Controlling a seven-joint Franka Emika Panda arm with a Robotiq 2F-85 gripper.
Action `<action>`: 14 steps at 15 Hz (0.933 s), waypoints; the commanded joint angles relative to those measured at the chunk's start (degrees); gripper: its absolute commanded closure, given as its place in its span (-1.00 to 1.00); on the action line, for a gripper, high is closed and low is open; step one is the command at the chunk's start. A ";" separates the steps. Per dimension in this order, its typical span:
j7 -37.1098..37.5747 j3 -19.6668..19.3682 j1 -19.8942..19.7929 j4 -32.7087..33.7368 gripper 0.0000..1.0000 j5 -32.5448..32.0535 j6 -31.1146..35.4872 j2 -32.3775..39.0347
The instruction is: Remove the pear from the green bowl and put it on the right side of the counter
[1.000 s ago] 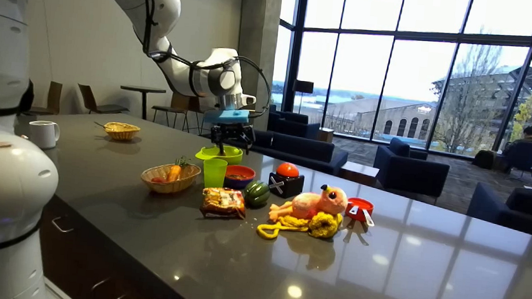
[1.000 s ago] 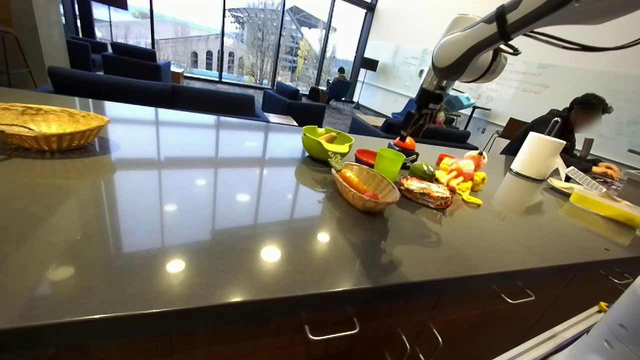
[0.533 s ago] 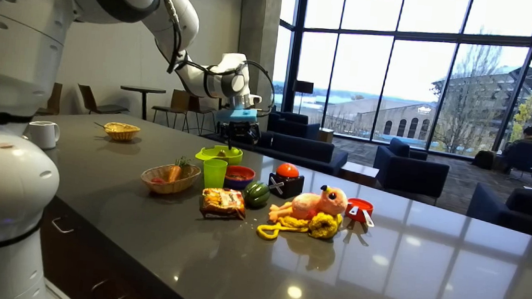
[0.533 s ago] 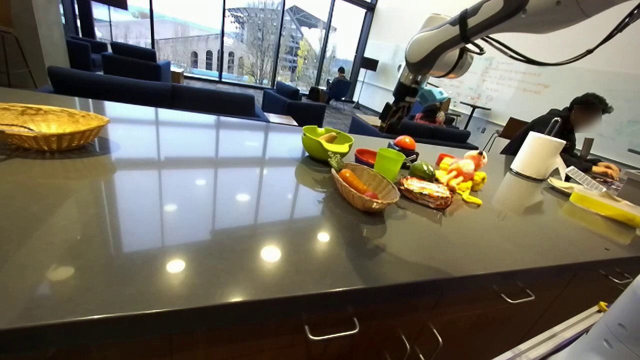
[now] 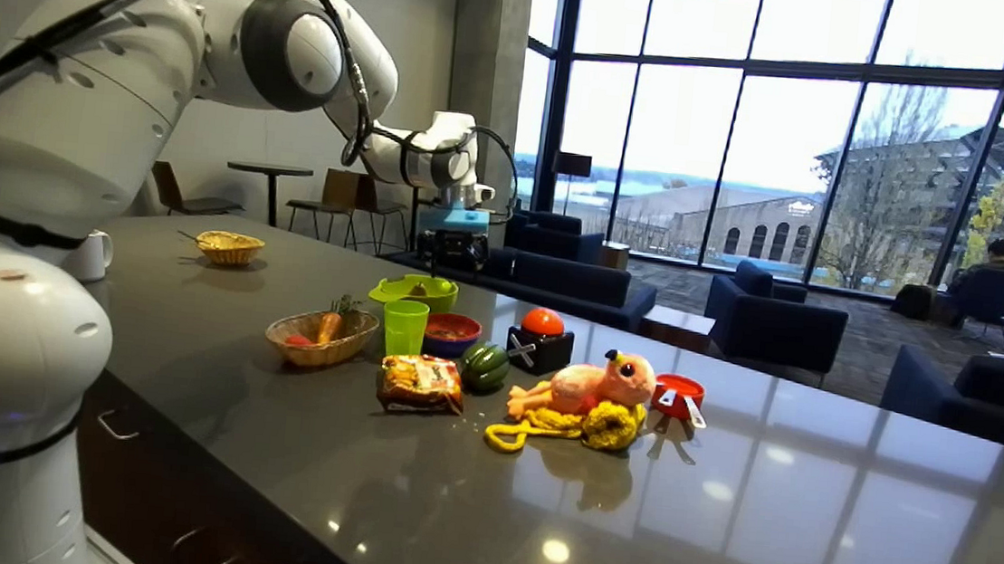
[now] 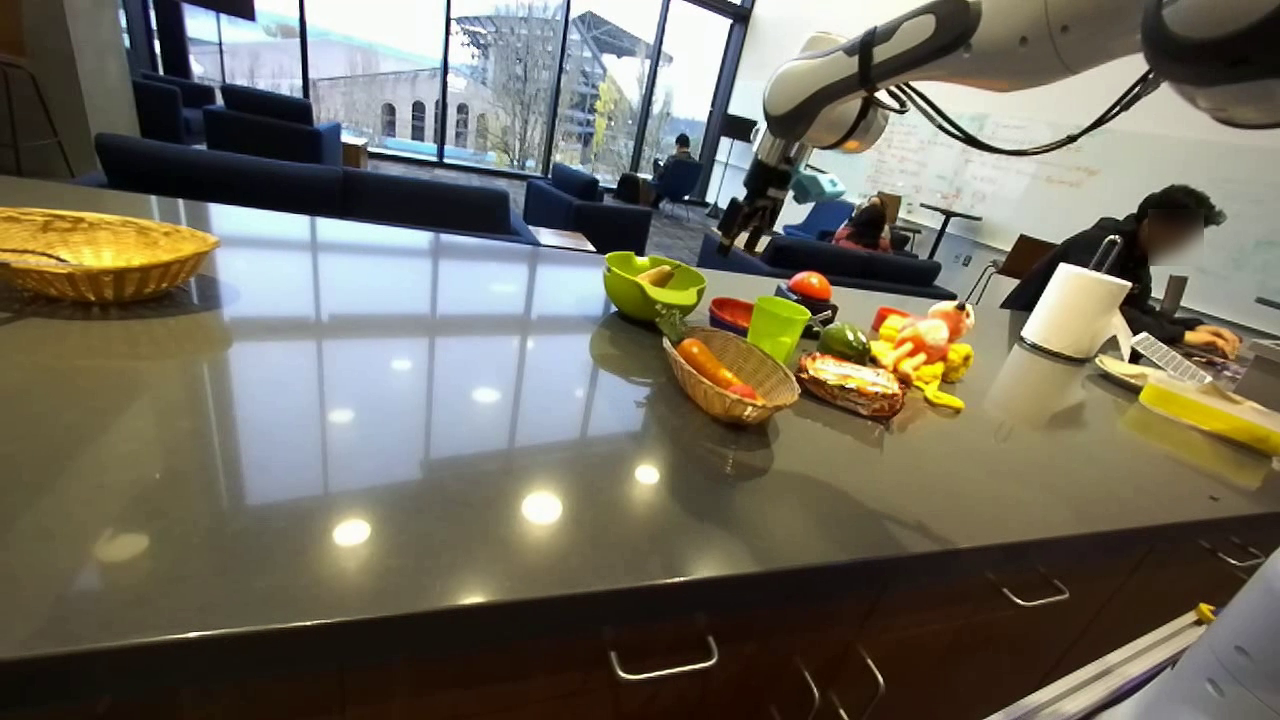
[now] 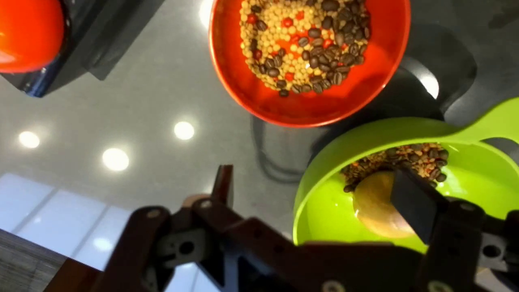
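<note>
In an exterior view, tabletop [image 6: 440, 440] lies open left of the green bowl [image 6: 643, 302]; red bowl [image 6: 731, 311] crowds its right.

A navy sofa [image 5: 561, 283] is standing behind the fingers [image 7: 417, 207] in an exterior view, as armchairs [image 5: 770, 333] are dotting the dark floor [image 5: 874, 337] well away from them and tall windows [image 5: 684, 125] are glowing brightly far beyond.

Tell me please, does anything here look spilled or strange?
Yes: pale specks, perhaps spilled crumbs, lie on the counter beside the snack packet. Also, the pear shares the green bowl with coffee beans, an unusual mix.
</note>
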 commanded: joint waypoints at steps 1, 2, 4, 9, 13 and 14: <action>-3.66 2.62 -0.85 7.91 -1.00 2.32 -2.99 4.77; -4.28 3.10 -0.85 9.12 -1.00 2.73 -2.99 5.67; -5.01 3.77 -0.82 11.60 -1.00 3.21 -3.57 7.40; -6.36 6.08 -2.09 16.65 -1.00 7.29 -6.50 10.74; -7.17 7.39 -2.69 19.70 -1.00 10.79 -9.51 13.02; -7.27 7.48 -2.65 20.30 -1.00 11.15 -10.32 13.46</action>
